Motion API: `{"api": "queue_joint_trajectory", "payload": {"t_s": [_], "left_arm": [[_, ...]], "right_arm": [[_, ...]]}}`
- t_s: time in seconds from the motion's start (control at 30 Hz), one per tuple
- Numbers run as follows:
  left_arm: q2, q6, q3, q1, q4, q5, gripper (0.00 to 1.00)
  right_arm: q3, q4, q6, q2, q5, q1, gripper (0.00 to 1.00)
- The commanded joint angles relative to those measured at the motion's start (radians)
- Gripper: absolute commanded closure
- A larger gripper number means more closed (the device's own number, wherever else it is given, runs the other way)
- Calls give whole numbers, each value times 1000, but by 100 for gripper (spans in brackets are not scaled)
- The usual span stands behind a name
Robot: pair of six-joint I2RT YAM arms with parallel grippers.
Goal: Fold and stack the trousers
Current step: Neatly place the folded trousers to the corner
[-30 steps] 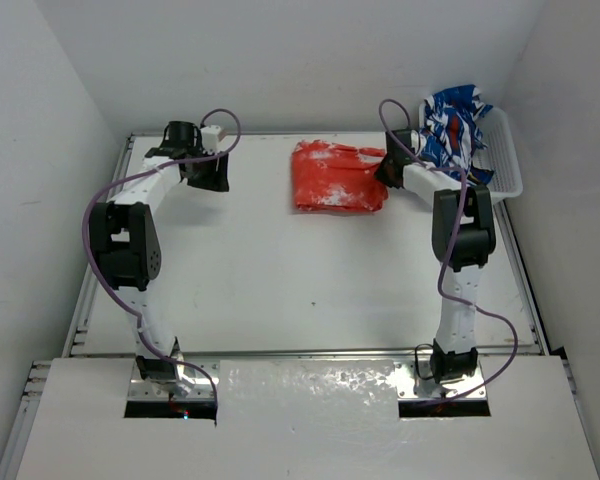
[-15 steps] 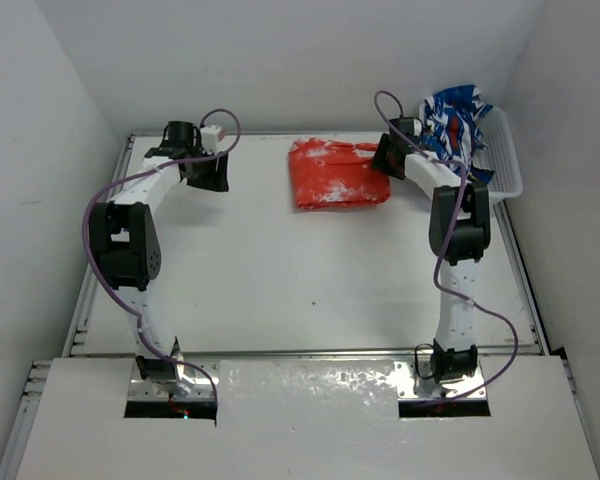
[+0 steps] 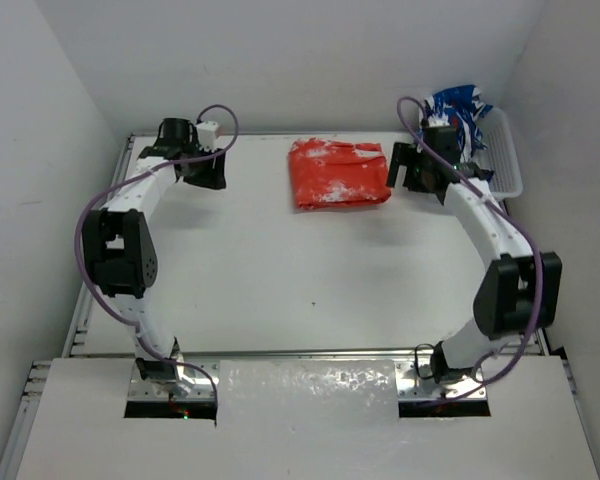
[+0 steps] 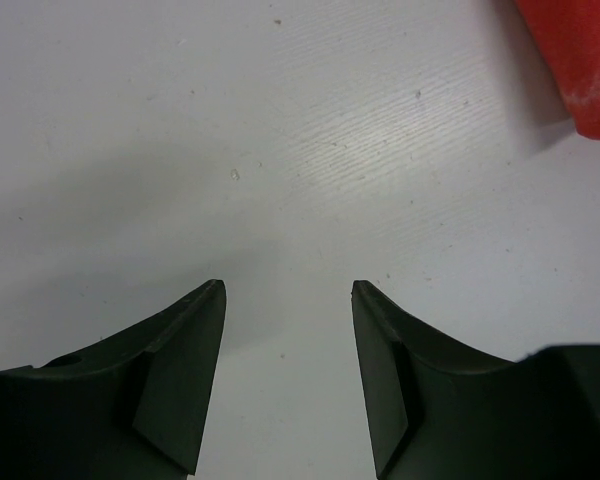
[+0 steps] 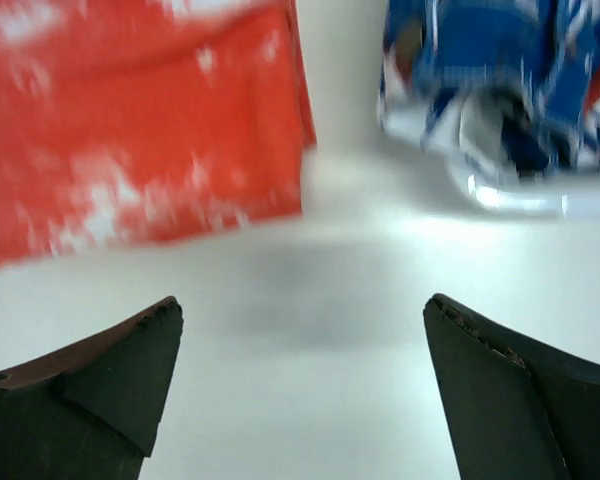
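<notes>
The trousers point(image 3: 338, 175) lie folded into a red-orange, white-speckled bundle at the back middle of the table. In the right wrist view the trousers point(image 5: 140, 130) fill the upper left, ahead of the fingers. My right gripper point(image 3: 408, 168) hovers just right of the bundle, apart from it, jaws wide open and empty point(image 5: 302, 310). My left gripper point(image 3: 208, 172) is at the back left, well away from the cloth, open over bare table point(image 4: 288, 290). Only a corner of the trousers point(image 4: 580, 60) shows in the left wrist view.
A white basket point(image 3: 508, 160) stands at the back right corner, holding a blue, white and red patterned garment point(image 3: 458, 110), also blurred in the right wrist view point(image 5: 490, 70). Walls close in the table on the left, back and right.
My right gripper has opened, let go of the trousers' right edge and drawn back to the right; its elbow swung out to the right. The left arm shifted only slightly.
</notes>
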Motion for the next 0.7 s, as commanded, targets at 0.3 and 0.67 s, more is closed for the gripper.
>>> {"api": "queue_joint_trajectory", "payload": {"t_s": [0.3,0.67], "left_arm": [[-320,65,-358,97,25,-40,49],[-458,64,-598,164,82,-50,49]], "right_arm": [[-738,-66,-101,-519,-58,-203,1],[-900,70,-35,-654,8,-226,1]]}}
